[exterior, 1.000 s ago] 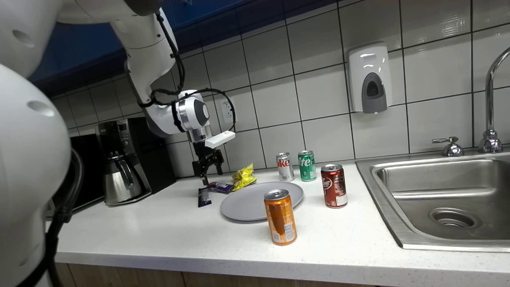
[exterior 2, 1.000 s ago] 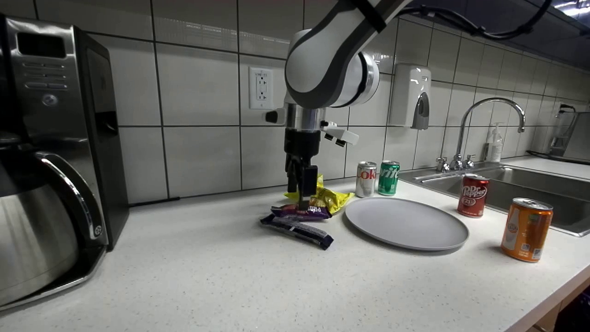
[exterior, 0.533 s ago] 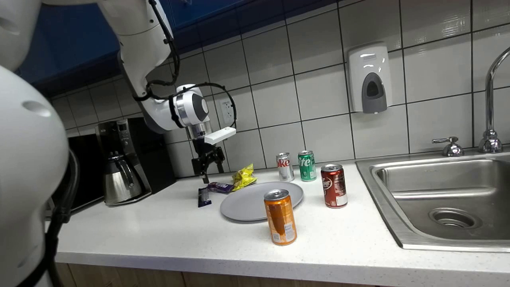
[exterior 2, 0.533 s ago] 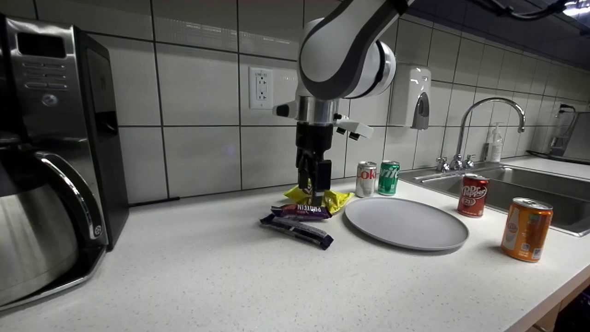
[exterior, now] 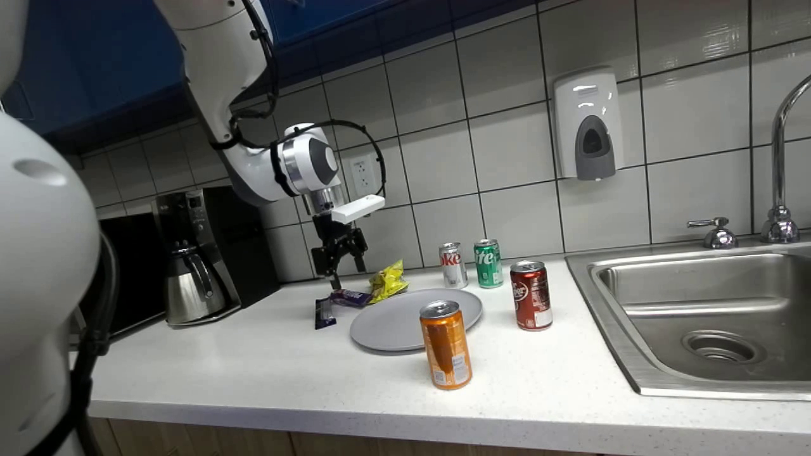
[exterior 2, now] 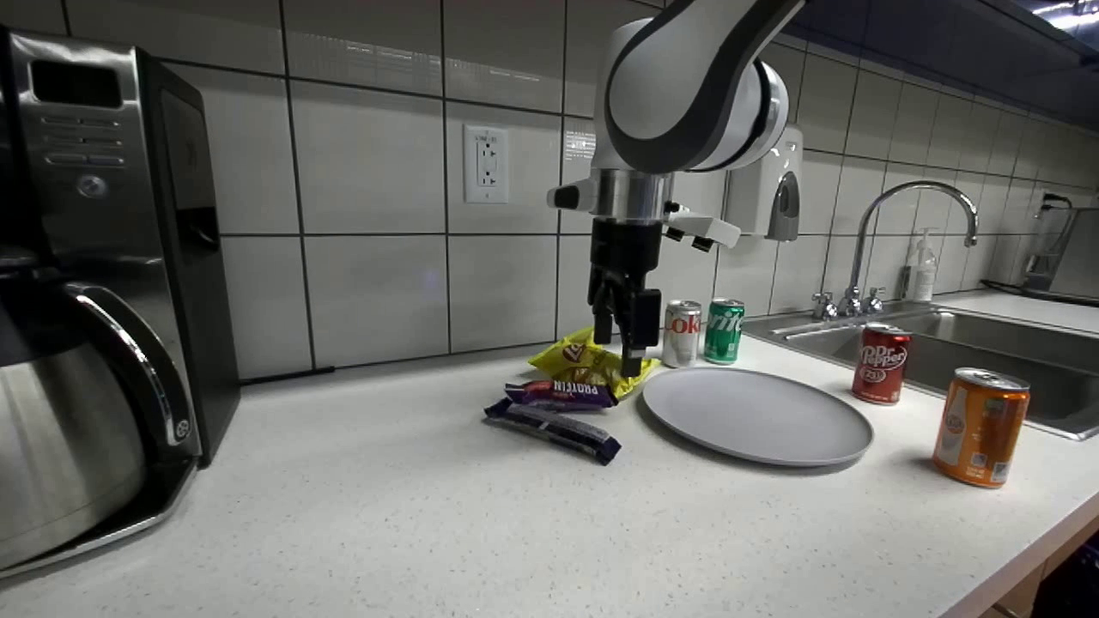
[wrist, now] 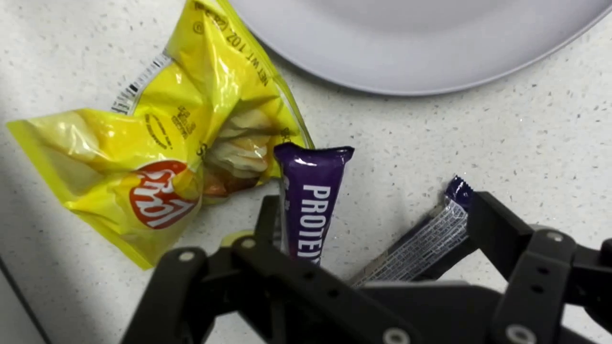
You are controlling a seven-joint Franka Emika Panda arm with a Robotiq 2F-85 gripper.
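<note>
A: How does the gripper stand?
B: Fingers spread wide, gripping nothing. They hang above the counter, low in the wrist view.
A: And the purple protein bar?
B: Near the middle of that frame, seen just beside the fingertip at frame left. A dark-wrapped bar lies below and right of it, one end by the other fingertip.
A: What surrounds them?
B: A yellow chip bag on the left, overlapped by the protein bar's end, and a gray plate across the upper right.
A: The cans?
B: In an exterior view, a silver can and a green can stand right of center, a red can and an orange can farther right.
</note>
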